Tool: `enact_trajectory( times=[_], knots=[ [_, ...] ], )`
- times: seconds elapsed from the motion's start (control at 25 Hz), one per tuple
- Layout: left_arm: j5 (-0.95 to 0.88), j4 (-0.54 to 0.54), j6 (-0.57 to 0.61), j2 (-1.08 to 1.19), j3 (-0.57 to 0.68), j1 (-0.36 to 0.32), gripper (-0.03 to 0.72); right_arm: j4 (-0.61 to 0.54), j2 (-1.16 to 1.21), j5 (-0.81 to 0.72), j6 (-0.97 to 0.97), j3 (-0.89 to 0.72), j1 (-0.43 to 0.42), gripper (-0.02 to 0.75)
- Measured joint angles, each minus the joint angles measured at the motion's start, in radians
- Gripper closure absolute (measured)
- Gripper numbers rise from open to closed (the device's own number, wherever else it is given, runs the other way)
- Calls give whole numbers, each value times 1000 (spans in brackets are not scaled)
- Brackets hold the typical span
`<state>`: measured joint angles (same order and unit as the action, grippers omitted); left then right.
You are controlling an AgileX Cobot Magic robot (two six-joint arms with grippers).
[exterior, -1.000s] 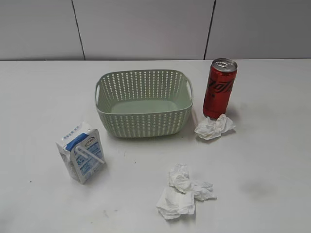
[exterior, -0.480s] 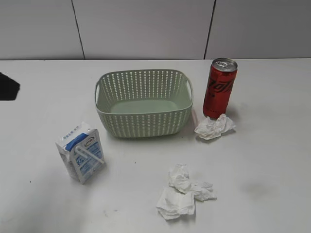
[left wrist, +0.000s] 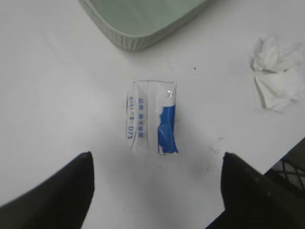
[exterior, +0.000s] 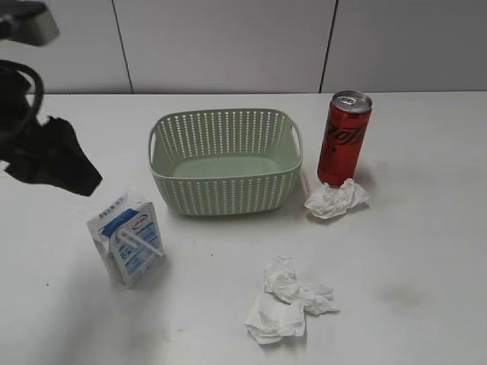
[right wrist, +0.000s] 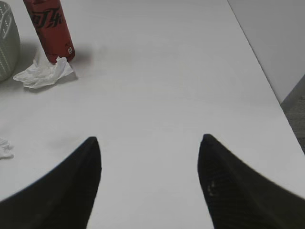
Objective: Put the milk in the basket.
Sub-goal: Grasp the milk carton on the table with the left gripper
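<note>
Black script is running down the red can (exterior: pixel 345 138), unreadable. Blue print on the milk (left wrist: pixel 153 123) is showing too blurred to read.

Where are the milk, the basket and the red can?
milk (exterior: pixel 125 237): exterior view, front face with the straw.
basket (exterior: pixel 226 192): exterior view, front wall.
red can (exterior: pixel 344 144): exterior view, its side.

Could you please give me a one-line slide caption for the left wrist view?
Open left gripper poised above the milk carton, near the green basket.
</note>
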<state>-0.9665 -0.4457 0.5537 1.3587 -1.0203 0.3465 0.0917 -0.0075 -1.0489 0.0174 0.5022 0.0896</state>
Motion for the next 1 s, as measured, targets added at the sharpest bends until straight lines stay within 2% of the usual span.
enact_trajectory(
  times=[0.2, 0.64, 0.76, 0.84, 0.96, 1.0],
  knots=[
    [75, 64, -4, 135, -2, 79, 68, 0, 0, 0, 0, 0, 0, 238],
    [128, 96, 22, 384, -3, 91, 77, 0, 0, 0, 0, 0, 0, 238],
    [129, 96, 50, 395, -3, 91, 136, 0, 0, 0, 0, 0, 0, 238],
    [128, 95, 55, 395, -3, 92, 210, 0, 0, 0, 0, 0, 0, 238],
    [121, 99, 60, 374, -4, 92, 375, 0, 0, 0, 0, 0, 0, 238],
    [120, 101, 61, 362, -4, 92, 373, 0, 0, 0, 0, 0, 0, 238]
  ],
)
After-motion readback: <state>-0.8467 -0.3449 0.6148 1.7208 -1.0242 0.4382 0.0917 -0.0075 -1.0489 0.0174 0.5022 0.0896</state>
